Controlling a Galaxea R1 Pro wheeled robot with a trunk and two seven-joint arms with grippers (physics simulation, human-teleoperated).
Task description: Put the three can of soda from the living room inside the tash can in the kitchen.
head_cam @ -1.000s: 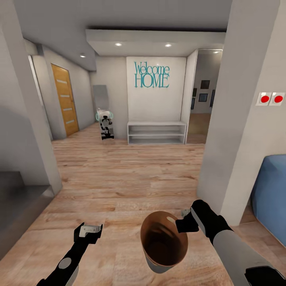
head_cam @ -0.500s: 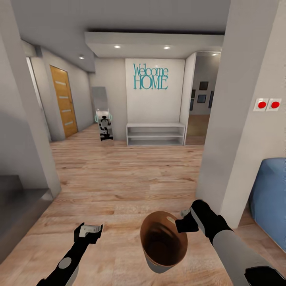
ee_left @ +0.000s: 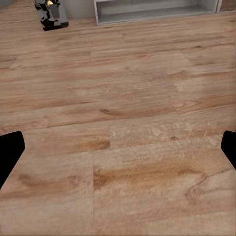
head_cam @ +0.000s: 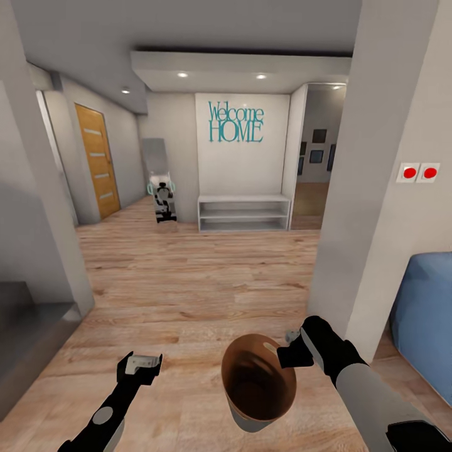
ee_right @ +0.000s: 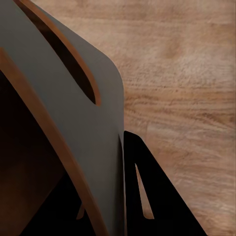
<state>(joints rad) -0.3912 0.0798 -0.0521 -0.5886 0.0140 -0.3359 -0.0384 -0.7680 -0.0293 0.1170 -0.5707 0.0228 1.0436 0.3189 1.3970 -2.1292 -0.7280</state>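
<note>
Tash can [head_cam: 258, 383]: round tapered bin, grey outside, brown inside and on the rim, carried low at centre of the head view, above the wood floor [head_cam: 188, 282]; its inside is dark, contents cannot be told; right wrist view shows its grey wall [ee_right: 93, 147] with a slot cut in it, clamped between dark fingers [ee_right: 152, 196]. Left gripper [head_cam: 142, 363]: held out over the floor at lower left, jaws spread wide, holding nothing; its two fingertips [ee_left: 10, 152] show at the edges of the left wrist view with bare planks between. Right gripper [head_cam: 290, 347]: closed on the bin's rim at its right side. Room, left to right: grey wall corner [head_cam: 37, 207] near left; orange door [head_cam: 95, 160]; small robot-like figure [head_cam: 162, 201] on the far floor before a grey panel; white low shelf [head_cam: 245, 213] beneath teal "Welcome HOME" lettering [head_cam: 236, 121]; open doorway [head_cam: 317, 169] with dark framed pictures beyond; grey pillar [head_cam: 370, 188]; two red buttons [head_cam: 419, 172] on a white plate; blue upholstered piece [head_cam: 427, 320] at the right edge.
</note>
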